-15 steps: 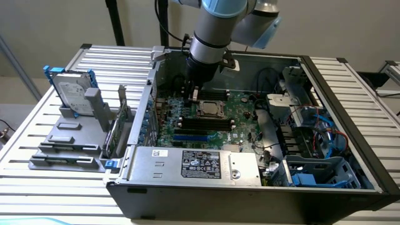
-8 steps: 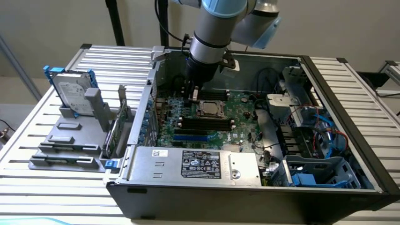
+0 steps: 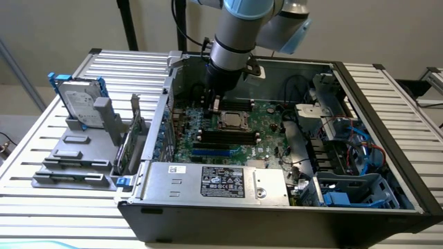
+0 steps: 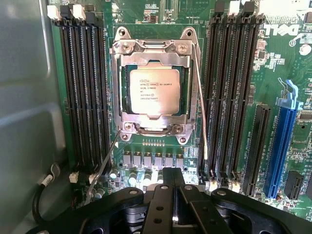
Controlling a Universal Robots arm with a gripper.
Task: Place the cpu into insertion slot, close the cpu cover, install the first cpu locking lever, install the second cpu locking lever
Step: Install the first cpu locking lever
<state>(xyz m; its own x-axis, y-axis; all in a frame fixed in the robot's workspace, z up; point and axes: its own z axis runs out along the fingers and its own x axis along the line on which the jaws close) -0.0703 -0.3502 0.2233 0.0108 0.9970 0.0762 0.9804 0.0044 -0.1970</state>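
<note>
Slatted metal counter (image 3: 28, 171) carrying an open black computer case (image 3: 277, 228), laid on its side. Hanging into the case from above: a silver-and-blue robot arm (image 3: 239, 31). Beside the case, toward the exterior view's left: a grey rack (image 3: 76, 155) with a hard drive (image 3: 78, 101) upright in it.

Inside the case: a silver power supply (image 3: 215, 181) along the near edge, a green motherboard (image 3: 266, 122) on the case floor, and a blue plastic drive cage (image 3: 353, 192) toward the exterior view's right.

At the arm's tip: the black end effector (image 3: 215, 106), hovering just above the board beside the socket area, fingers (image 4: 163, 204) pressed together and gripping nothing.

On the board: two banks of long black memory slots (image 4: 80, 92), with the silver-rimmed insertion slot (image 4: 116, 105) between them. Lying flat over that slot: the cpu cover (image 4: 155, 54). Seated in the slot and framed by the cover's cut-out: the cpu (image 4: 154, 88), silver face up, printed text showing.

Two thin wire locking levers: one (image 4: 201, 107) slanting along the frame's side next to a memory bank, the other (image 4: 105, 163) angling away from a corner of the slot, free ends lying beyond the frame.
</note>
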